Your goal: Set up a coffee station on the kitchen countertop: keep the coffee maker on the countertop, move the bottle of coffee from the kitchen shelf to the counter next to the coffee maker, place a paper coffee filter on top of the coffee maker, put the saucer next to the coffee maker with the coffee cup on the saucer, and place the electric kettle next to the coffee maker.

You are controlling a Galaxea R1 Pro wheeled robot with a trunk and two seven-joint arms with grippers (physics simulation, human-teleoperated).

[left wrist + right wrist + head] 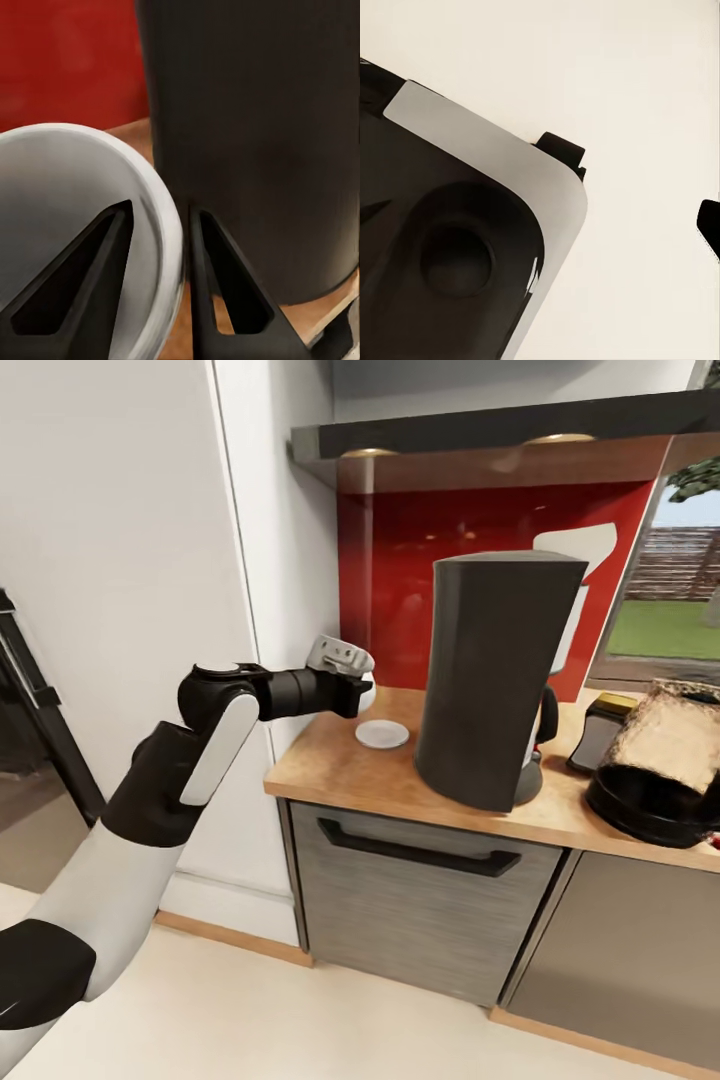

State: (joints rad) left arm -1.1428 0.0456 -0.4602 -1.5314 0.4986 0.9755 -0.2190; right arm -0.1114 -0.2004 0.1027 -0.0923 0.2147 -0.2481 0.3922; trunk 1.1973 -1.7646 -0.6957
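My left gripper (358, 692) is shut on the coffee cup (368, 688), a small white cup held a little above the kitchen countertop (330, 770). In the left wrist view one finger is inside the cup (67, 187) and the other outside its rim, with the gripper (159, 212) close to the coffee maker (255, 135). The white saucer (382, 734) lies bare on the counter just below and right of the cup, left of the tall black coffee maker (495, 670). The bottle of coffee (602, 728) and the glass electric kettle (665, 760) stand to the coffee maker's right.
The black kitchen shelf (500, 425) runs above a red backsplash (400, 580). A white wall panel (120, 560) rises to the left of the counter end. Grey cabinet fronts (420, 900) sit below. The right wrist view shows part of my own body (457, 247) over pale floor.
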